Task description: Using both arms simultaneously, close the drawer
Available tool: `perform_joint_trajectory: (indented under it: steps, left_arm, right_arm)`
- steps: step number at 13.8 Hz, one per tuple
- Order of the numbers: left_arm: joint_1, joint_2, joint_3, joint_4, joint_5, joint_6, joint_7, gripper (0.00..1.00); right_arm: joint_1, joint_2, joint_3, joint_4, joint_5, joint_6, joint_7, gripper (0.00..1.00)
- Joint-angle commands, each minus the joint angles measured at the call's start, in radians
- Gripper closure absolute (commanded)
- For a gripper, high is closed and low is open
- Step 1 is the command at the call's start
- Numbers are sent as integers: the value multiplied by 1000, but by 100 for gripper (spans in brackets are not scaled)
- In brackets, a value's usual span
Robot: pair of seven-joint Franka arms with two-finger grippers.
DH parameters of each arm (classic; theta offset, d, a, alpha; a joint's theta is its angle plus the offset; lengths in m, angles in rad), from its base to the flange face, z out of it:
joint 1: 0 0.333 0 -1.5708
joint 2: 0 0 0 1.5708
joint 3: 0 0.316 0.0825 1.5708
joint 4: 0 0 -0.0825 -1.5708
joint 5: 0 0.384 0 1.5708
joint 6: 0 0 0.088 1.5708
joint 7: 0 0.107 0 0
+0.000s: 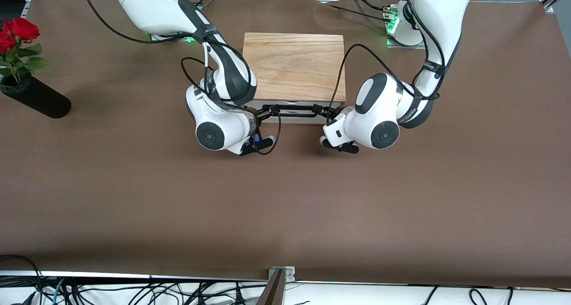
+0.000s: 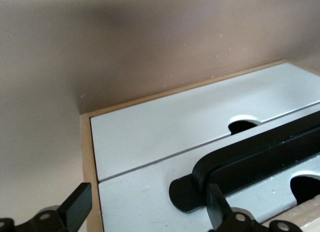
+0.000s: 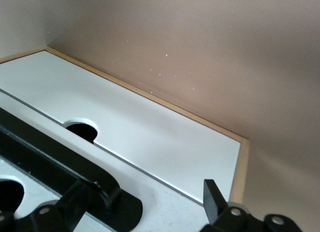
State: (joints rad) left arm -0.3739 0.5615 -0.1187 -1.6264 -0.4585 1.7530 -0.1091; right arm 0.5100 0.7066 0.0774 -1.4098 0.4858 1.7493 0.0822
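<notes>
Oak-grain wooden box (image 1: 294, 66) sits mid-table near the arm bases; front cam shows me its white-front drawer (image 1: 294, 116) facing the cam, w/ long black wire handle (image 1: 294, 110). Right gripper (image 1: 264, 114) & left gripper (image 1: 324, 113) are at opposite handle ends. Red roses in black vase (image 1: 35, 96) at right arm's end. Left wrist: left gripper (image 2: 150, 204) fingers spread, straddling handle end (image 2: 200, 184) on white panel (image 2: 145, 194). Right wrist: right gripper (image 3: 145, 202) spread, handle foot (image 3: 117, 209) between fingers.

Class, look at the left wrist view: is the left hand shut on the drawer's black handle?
No. The left hand is open, its two fingers spread apart in front of the drawer, with the end of the black handle between them, ungripped.
</notes>
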Motion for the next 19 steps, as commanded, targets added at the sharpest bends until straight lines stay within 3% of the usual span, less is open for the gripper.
perform_joint_trajectory:
  steps: [1,7,11,14,16,19]
  left_arm:
    - [1,0,7,-20,44,-32,14,0]
    - [-8,-3,5,-4,110,-32,12,0]
    - [22,-57,7,9,112,-46,14,0]
    - [75,-64,14,98,118,-70,14,0]
    - [107,-83,17,160,225,-70,19,0]
    - [147,-135,22,213,340,-78,26,0]
  right_arm:
    - [4,10,13,9,28,-42,2,0]
    - [10,4,9,31,24,-27,4,0]
    - [-34,1,-1,156,16,7,1,0]
    - [-62,-28,-51,209,-65,6,1,0]
    - [-76,-35,-102,245,-105,-19,-5,0]
    - [-178,-42,-123,268,-111,-72,-2,0]
